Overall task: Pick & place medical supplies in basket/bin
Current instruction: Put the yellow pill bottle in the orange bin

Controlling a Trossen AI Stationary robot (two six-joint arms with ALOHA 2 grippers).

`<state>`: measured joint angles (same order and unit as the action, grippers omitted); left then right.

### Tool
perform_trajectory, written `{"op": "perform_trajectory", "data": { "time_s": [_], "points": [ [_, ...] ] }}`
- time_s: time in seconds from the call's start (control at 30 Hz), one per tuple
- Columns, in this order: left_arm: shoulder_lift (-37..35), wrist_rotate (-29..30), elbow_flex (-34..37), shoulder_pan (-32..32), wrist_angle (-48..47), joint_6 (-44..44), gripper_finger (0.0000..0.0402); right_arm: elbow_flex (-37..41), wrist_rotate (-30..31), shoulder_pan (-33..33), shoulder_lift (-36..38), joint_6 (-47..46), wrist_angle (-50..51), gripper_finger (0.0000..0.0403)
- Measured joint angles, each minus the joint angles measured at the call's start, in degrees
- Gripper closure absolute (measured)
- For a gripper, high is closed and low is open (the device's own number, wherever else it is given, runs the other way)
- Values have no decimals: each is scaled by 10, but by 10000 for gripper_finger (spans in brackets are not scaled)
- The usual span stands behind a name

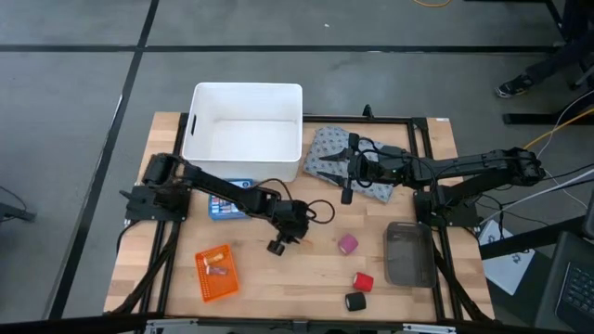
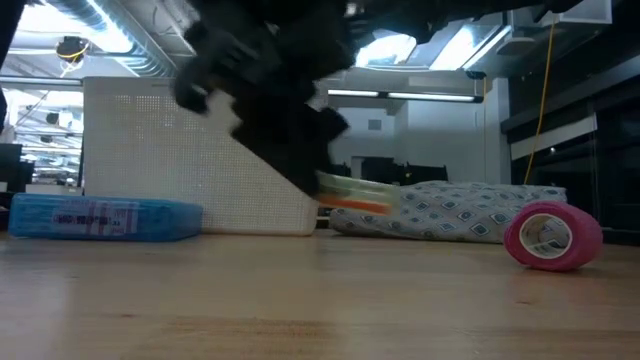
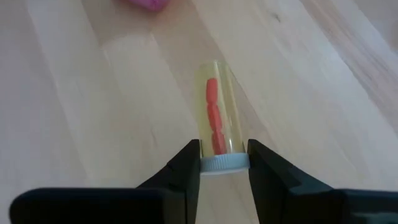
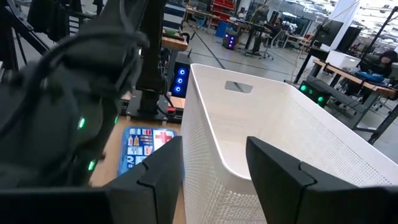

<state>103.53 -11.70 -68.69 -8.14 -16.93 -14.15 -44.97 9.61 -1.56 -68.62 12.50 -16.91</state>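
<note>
My left gripper hangs over the table's middle, shut on a clear vial with orange-red pieces inside. The vial also shows in the low view. My right gripper is open, hovering above the grey dotted pack, which lies flat beside the white tub. The pink roll, the red roll and the black roll sit on the wood. The orange basket holds small pieces. The dark tray lies at the right. My left gripper pinches the vial by its white cap end, one finger on each side of the cap. The vial's clear body points straight out past the fingertips. In the low view it lies about level, lifted clear of the table.
A blue flat pack lies in front of the tub. Bare wood shows between the basket and the rolls. A black frame rail runs along the right side. The pink roll stands near the grey pack.
</note>
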Motion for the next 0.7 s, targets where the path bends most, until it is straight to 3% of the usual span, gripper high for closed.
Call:
{"op": "perform_trajectory", "data": {
  "time_s": [0.2, 0.47, 0.7],
  "points": [
    [-88, 1, 0, -17, -158, 14, 304, 0, 0, 0, 0, 0, 0, 225],
    [-133, -4, 0, -78, -357, 109, 304, 0, -2, 0, 0, 0, 0, 224],
    [-133, -23, 0, -153, -389, 184, 304, 0, -2, 0, 0, 0, 0, 224]
  ]
}}
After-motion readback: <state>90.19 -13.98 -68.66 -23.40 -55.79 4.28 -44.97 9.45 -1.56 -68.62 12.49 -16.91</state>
